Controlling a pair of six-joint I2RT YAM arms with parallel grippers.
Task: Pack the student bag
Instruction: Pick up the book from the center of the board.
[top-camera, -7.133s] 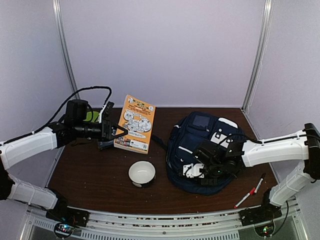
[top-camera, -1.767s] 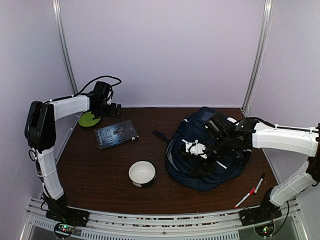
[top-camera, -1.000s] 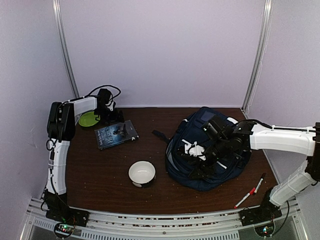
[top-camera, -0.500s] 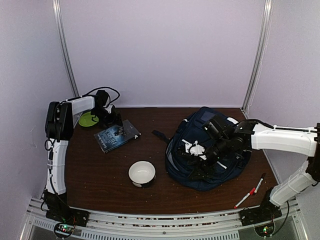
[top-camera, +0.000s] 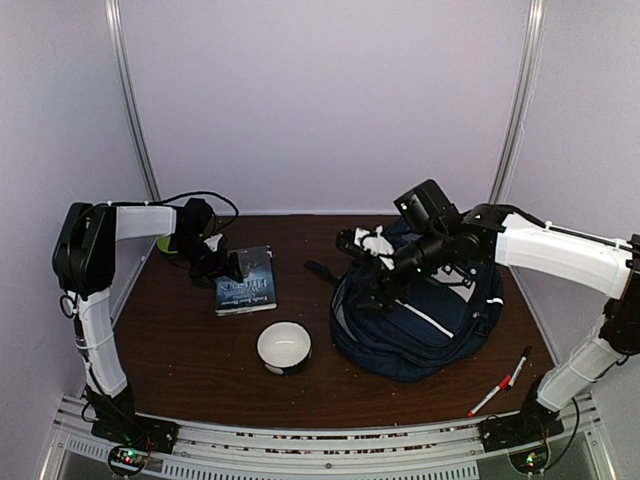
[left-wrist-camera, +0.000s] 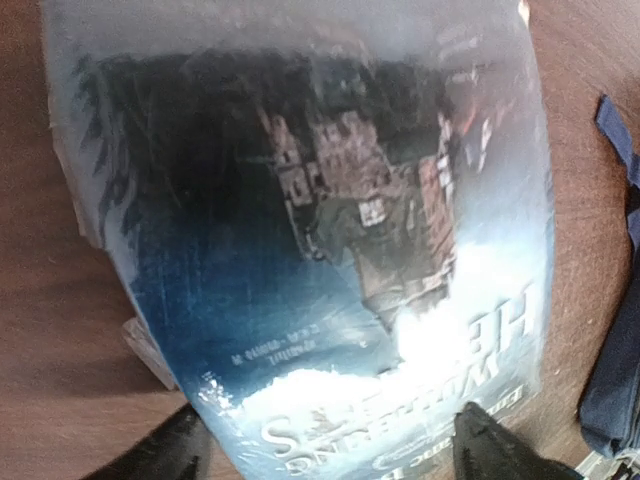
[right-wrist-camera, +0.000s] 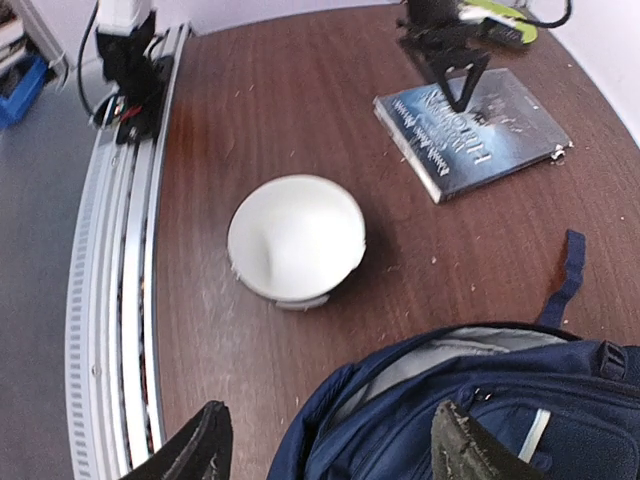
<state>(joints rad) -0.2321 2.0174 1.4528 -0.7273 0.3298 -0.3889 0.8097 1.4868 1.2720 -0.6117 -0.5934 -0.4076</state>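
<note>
Your right pincer, spread and empty, has lifted above the navy-blue fabric student bag, right side of the brown wooden counter, mouth gaping | left pincer, spread, has turned the glossy blue paperback bagward | packing pending.

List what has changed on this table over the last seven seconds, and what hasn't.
The orange book that the left tool held up is gone from view. The dark book has turned and slid toward the table's middle, with the left tool, open, now over it. The right tool rose from the bag's front to above its open top. The bowl and pens stayed put.
</note>
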